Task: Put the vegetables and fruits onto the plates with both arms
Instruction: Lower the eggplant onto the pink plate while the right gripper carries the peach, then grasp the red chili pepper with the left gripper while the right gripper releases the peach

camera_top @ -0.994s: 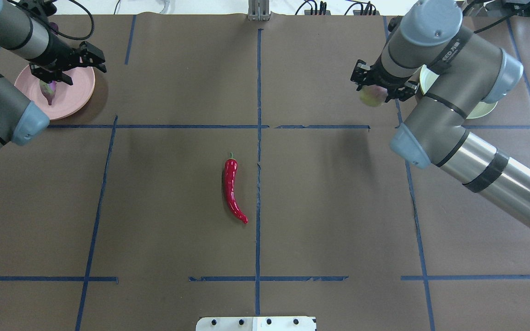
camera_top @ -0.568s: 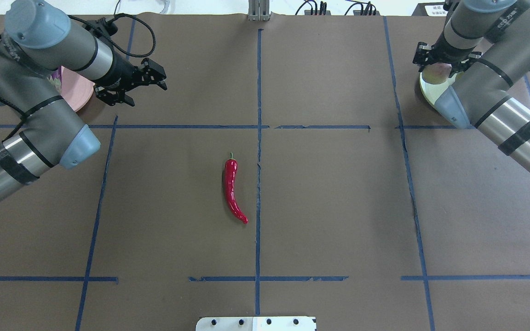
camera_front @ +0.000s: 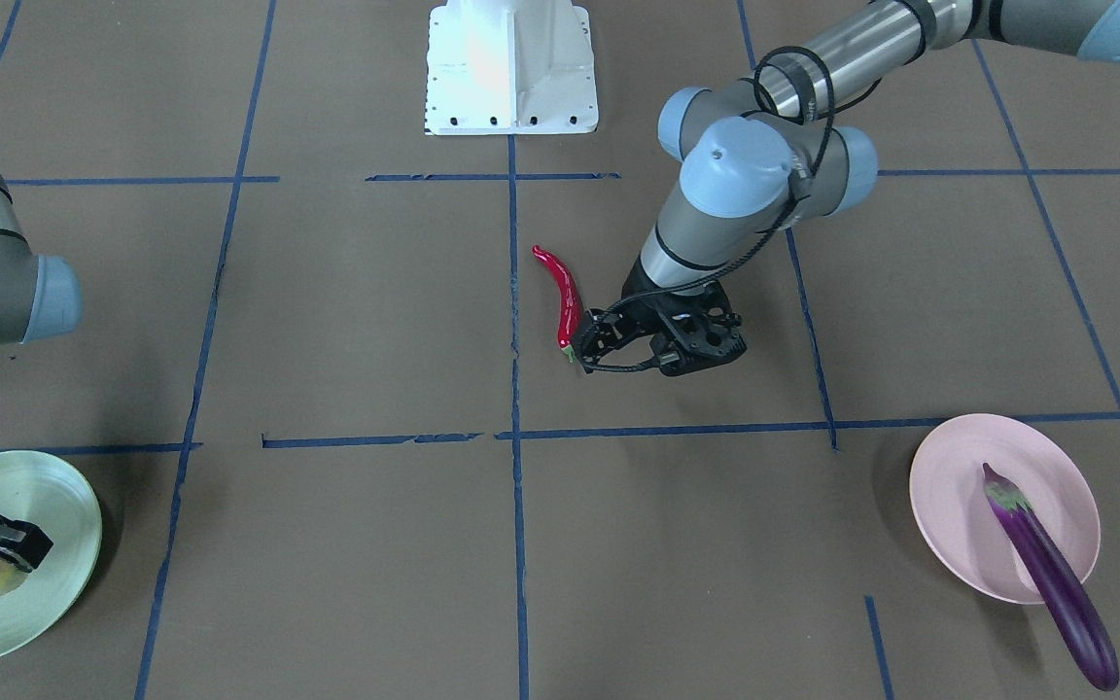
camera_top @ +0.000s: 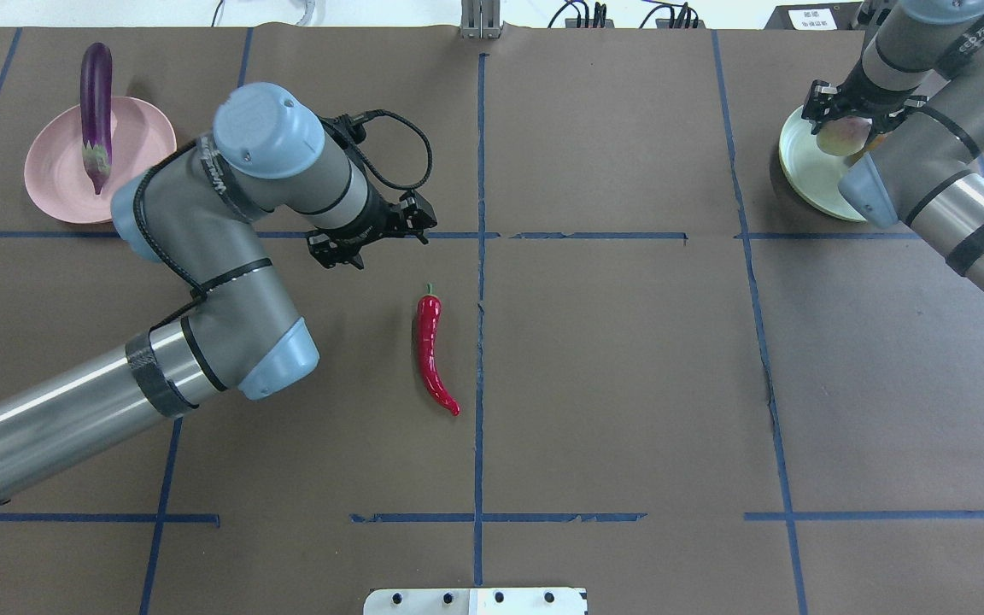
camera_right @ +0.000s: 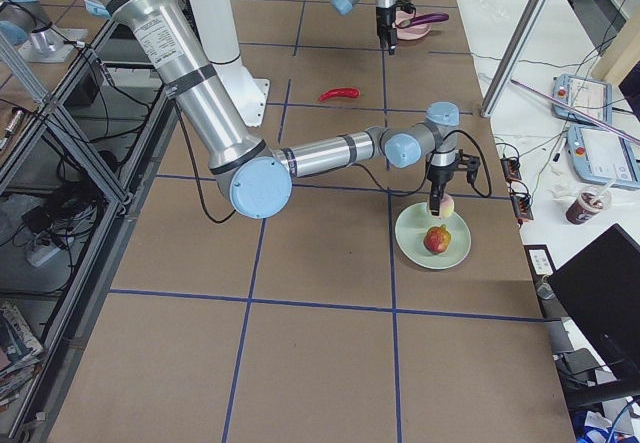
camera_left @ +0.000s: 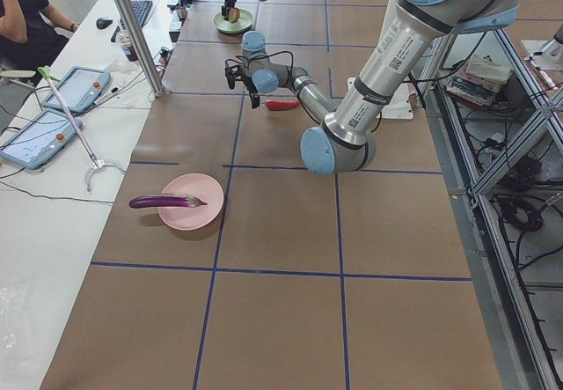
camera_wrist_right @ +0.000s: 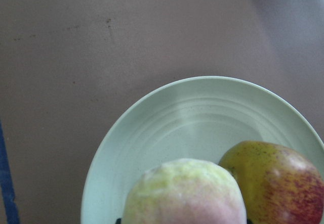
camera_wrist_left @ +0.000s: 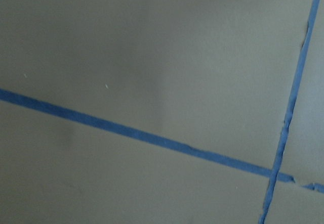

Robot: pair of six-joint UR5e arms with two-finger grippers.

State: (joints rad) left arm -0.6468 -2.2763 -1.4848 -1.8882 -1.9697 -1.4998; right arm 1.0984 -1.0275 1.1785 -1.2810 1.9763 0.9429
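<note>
I see the left gripper point(camera_top: 388, 242) spread and empty, hanging just off the stem end of the chili pepper point(camera_top: 432, 354), which lies at mid-bench. The eggplant point(camera_top: 96, 102) rests on the pink plate point(camera_top: 52, 175) in the far left corner, its tail past the rim. The right gripper point(camera_top: 846, 128) pinches the pale fuzzy fruit point(camera_wrist_right: 185, 193) over the mint plate point(camera_wrist_right: 152, 148) in the far right corner, beside the red-blushed fruit point(camera_wrist_right: 278, 183).

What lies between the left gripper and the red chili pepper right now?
Only bare brown table covering separates the left gripper from the slim, glossy red chili pepper. The overhead view shows this stretch most clearly.
</note>
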